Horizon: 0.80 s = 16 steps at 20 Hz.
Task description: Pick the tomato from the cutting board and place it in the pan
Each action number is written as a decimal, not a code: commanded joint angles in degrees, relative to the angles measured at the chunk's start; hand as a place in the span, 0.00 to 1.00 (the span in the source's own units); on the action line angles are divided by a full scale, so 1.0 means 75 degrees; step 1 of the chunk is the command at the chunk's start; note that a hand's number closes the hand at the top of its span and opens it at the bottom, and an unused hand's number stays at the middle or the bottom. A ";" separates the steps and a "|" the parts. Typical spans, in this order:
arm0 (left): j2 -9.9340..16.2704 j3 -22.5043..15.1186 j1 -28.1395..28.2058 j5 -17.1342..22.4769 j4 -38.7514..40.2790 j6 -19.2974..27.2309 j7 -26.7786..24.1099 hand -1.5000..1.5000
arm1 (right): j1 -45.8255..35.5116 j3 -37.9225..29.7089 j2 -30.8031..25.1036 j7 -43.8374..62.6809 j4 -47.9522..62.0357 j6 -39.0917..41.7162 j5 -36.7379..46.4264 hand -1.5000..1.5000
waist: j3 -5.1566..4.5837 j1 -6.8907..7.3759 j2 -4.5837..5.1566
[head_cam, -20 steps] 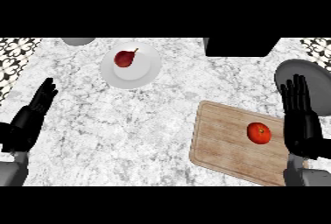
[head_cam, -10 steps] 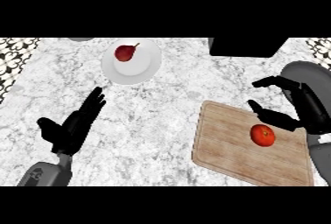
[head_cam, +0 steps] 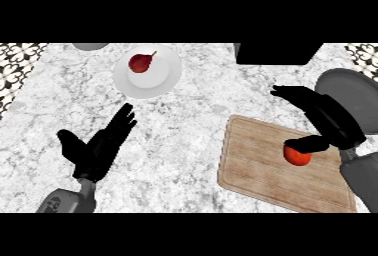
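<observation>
A red tomato (head_cam: 297,157) lies on the wooden cutting board (head_cam: 266,165) at the right of the counter. My right hand (head_cam: 326,119) hovers over the board's far right side, open, fingers stretched toward the back left. Its thumb (head_cam: 306,144) reaches down to the tomato's top edge; I cannot tell if it touches. The grey pan (head_cam: 357,89) sits behind the board at the right edge, partly hidden by that hand. My left hand (head_cam: 98,146) is open over the counter at the lower left, fingers pointing up and right.
A white plate (head_cam: 166,75) with a dark red fruit (head_cam: 140,63) stands at the back left of centre. A black block (head_cam: 279,53) sits at the back right, and a grey round thing (head_cam: 90,46) shows at the back left edge. Patterned tiles border both back corners.
My right hand has come down and inward from the right edge, and its thumb now sits at the tomato. The left hand moved right from near the left edge, further over the counter.
</observation>
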 commanded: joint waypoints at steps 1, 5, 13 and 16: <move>-0.0064 -0.0046 -0.0069 0.0021 0.0009 0.0064 0.0255 0.50 | -0.0218 0.1066 -0.0753 0.1383 0.0019 0.0968 0.1548 0.00 | -0.0027 -0.0021 -0.0029; -0.0059 -0.0149 0.0154 0.0018 -0.0119 -0.0021 0.0216 0.50 | -0.0668 0.1909 -0.1210 0.2803 0.0003 0.2386 0.2735 0.00 | -0.0043 0.0107 -0.0043; 0.0000 -0.0089 0.0360 0.0027 -0.0417 -0.0067 0.0195 0.50 | -0.1046 0.3343 0.0593 0.6056 -0.0342 0.5971 0.3287 0.00 | -0.0004 0.0053 -0.0045; 0.0010 0.0105 0.0125 -0.0044 -0.0639 0.0264 0.0510 0.50 | -0.1175 0.3269 0.1362 0.7017 -0.0746 0.7273 0.3128 0.00 | 0.0015 -0.0076 -0.0045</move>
